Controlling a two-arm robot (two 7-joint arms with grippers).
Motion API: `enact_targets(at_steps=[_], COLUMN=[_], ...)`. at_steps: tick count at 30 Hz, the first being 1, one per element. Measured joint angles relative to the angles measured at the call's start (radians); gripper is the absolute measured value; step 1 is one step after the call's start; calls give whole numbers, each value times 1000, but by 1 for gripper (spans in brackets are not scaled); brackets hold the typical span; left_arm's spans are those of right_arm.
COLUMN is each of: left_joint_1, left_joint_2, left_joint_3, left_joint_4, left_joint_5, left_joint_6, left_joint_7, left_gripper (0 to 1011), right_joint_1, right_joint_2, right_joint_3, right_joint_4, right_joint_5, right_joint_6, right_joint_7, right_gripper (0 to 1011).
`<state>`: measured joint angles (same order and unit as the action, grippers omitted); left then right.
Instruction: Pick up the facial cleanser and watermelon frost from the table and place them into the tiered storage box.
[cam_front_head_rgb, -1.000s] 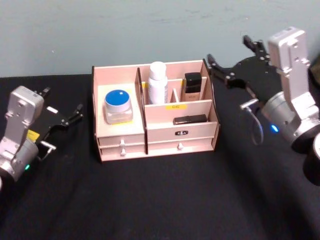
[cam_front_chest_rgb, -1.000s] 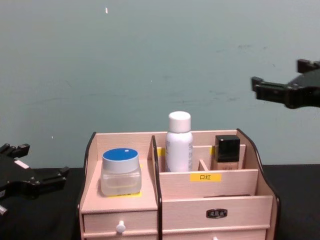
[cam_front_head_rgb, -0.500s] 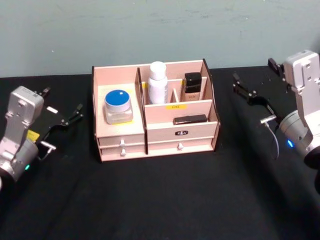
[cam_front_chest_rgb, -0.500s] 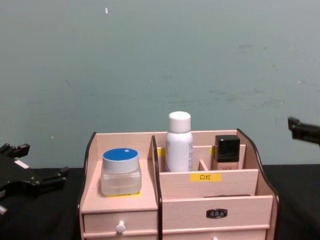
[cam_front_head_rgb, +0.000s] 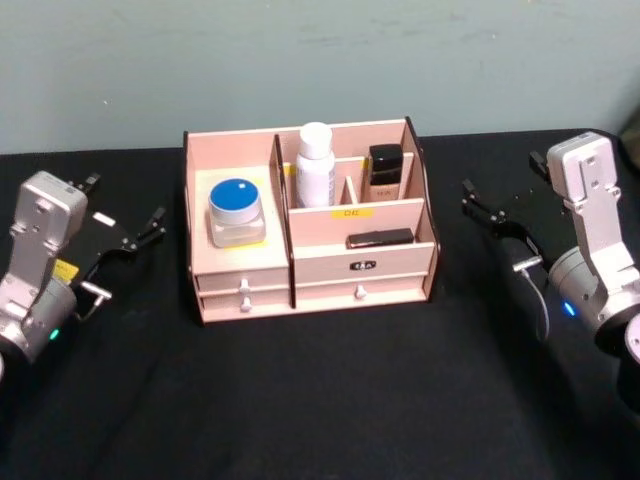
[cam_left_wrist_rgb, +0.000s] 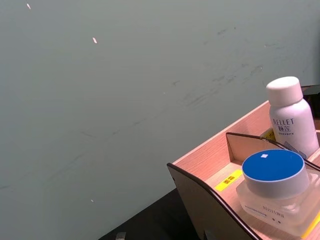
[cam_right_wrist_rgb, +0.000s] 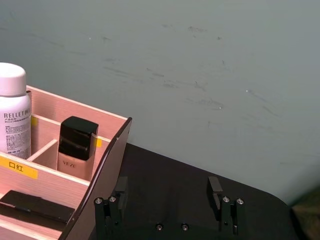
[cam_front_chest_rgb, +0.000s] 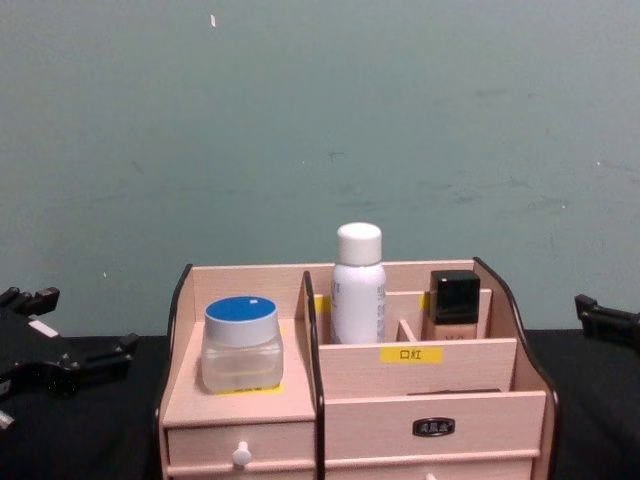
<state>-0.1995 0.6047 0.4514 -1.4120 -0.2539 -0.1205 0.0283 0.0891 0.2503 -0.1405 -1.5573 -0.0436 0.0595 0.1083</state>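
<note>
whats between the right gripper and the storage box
Only bare black table: in the head view the right gripper hangs open beside the storage box, apart from its right wall.

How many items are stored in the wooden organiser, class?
4: a blue-lidded jar on the left shelf, a white bottle and a black-capped bottle at the back, a flat black item in front. The drawers may hide more.

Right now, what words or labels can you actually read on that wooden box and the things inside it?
"RELLET" stands on the white bottle, with smaller print under it too small to read.
"VEZE" stands on the black-capped bottle.
"口红" stands on the yellow label on the tiered storage box.
The blue-lidded jar carries faint print, too blurred to read.
The metal plate on the drawer front is too small to read.
</note>
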Motion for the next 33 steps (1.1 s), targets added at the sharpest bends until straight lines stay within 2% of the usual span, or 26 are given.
enact_targets(at_steps=[33], left_joint_1=[0], left_joint_2=[0], left_joint_3=[0], left_joint_4=[0], left_joint_5=[0], left_joint_6=[0], left_joint_7=[0], left_gripper=[1010], right_joint_1=[1], right_joint_2=[4], right_joint_3=[-2], right_joint_4=[-11], right_joint_5=[7], right_joint_6=[2], right_joint_7=[3], right_gripper=[1002])
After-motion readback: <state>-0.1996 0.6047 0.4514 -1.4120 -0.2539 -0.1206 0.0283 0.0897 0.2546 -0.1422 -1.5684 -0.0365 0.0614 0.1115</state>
